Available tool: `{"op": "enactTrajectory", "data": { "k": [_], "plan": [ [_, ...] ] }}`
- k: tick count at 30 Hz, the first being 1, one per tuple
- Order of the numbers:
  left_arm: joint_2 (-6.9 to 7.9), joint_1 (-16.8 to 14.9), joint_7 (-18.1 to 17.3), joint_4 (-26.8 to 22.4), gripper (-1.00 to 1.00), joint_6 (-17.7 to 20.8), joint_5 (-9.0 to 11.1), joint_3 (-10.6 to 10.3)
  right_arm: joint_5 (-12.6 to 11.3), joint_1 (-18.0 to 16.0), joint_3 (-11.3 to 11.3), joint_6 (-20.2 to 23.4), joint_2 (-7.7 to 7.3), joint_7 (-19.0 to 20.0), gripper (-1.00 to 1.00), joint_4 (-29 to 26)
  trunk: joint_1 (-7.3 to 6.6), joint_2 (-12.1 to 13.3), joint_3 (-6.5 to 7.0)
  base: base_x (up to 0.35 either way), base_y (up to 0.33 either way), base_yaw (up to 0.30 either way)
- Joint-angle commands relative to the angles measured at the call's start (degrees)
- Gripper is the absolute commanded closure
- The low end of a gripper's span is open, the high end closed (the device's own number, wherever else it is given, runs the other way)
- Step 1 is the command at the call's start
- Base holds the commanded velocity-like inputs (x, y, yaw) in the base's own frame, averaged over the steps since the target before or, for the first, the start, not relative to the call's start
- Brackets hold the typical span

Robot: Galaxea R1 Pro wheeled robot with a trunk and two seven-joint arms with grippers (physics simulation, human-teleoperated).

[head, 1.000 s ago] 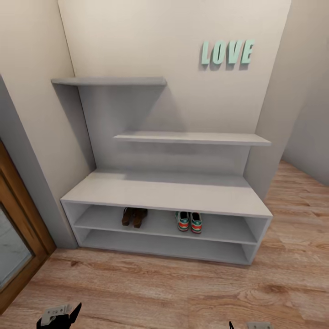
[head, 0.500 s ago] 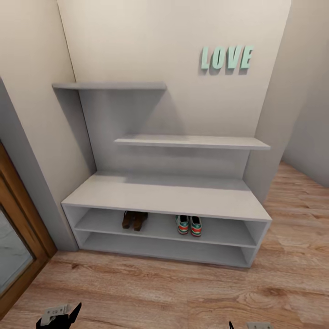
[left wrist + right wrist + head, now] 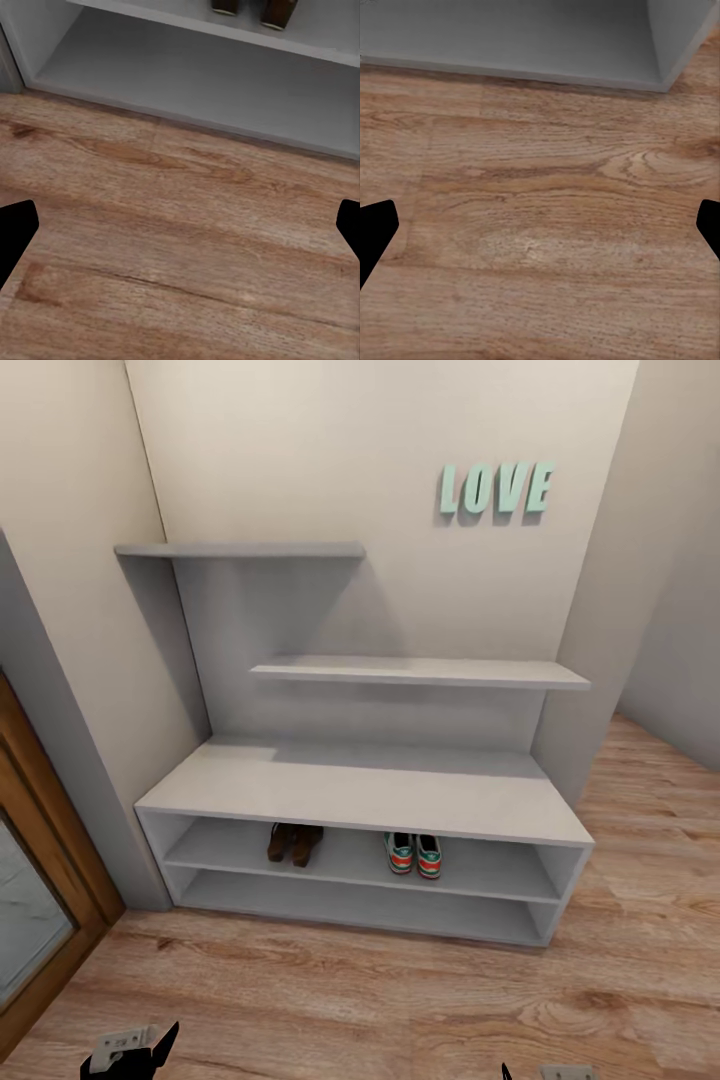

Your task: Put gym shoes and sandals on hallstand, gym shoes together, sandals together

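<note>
The pale grey hallstand [image 3: 365, 785] stands against the wall, with two staggered shelves above its flat top. On its upper open tier the two dark brown sandals [image 3: 293, 843] sit side by side at the left. The two gym shoes [image 3: 414, 853], white with green and red-orange accents, sit side by side to their right. The sandal heels [image 3: 255, 7] also show in the left wrist view. My left gripper [image 3: 180, 232] hangs open over the wood-plank corridor floor [image 3: 380, 1000], holding nothing. My right gripper [image 3: 540, 232] is open too, above floor near the rack's right corner [image 3: 667, 71].
The rack's bottom tier [image 3: 360, 900] holds nothing. A wood-framed glass door [image 3: 40, 900] stands at the left, close to the rack's end. Mint LOVE letters [image 3: 495, 488] hang on the wall. The floor runs on past the rack's right side [image 3: 650, 810].
The whole picture has shifted slightly downward since a second ago, so the camera moved. Shoes, sandals, rack and both grippers keep their places.
</note>
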Motion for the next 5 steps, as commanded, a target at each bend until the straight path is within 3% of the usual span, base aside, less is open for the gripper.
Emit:
{"op": "enactTrajectory", "data": {
  "k": [1, 5],
  "plan": [
    [0.0, -0.05, -0.58, 0.07, -1.0, 0.1, 0.57, 0.19, -0.08, -0.04, -0.06, -0.18, 0.0, -0.02, -1.0, 0.05, -0.01, -0.02, -0.05, 0.0, 0.0, 0.0],
    [0.02, -0.05, -0.58, 0.07, -1.0, 0.09, 0.57, 0.19, -0.08, -0.04, -0.06, -0.18, 0.0, -0.02, -1.0, 0.05, -0.01, -0.02, -0.05, 0.0, 0.0, 0.0]
  ]
}}
